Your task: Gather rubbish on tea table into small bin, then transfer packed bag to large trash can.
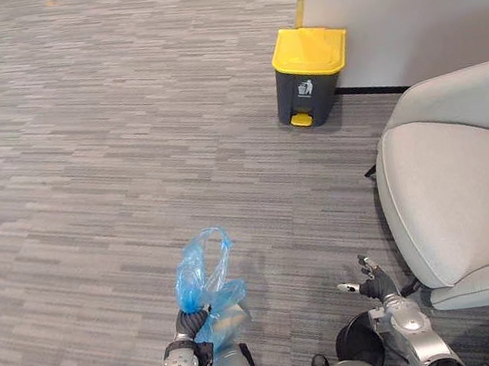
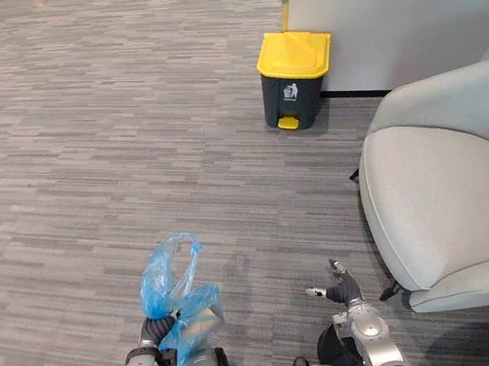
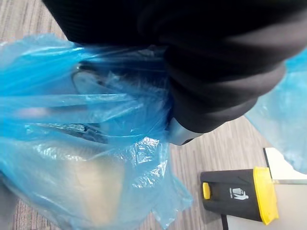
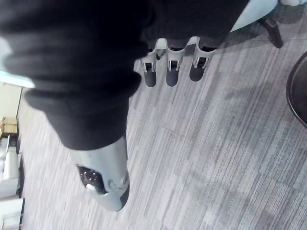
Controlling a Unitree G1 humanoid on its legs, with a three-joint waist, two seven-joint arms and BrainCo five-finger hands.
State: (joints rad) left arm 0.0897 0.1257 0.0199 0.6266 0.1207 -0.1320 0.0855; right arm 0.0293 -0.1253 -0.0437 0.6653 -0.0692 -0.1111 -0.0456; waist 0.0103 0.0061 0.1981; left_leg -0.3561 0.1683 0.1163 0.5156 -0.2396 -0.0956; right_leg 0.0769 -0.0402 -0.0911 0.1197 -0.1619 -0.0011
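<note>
One yellow-lidded bin (image 1: 311, 76) by wall (image 1: 420, 0), open grey carpet (image 1: 110, 148) before it, armchair (image 1: 458, 197) beside; left hand (image 1: 192, 322) fingers clutch blue bag (image 1: 201, 272), right hand (image 1: 370, 286) fingers slack.

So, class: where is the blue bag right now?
The blue bag is low, left of centre in the left eye view, bunched in the left robot hand, well short of the yellow-lidded bin.

Contents of the blue bag (image 1: 201, 274) are unclear, and the armchair (image 1: 458, 197) runs past the edge.
</note>
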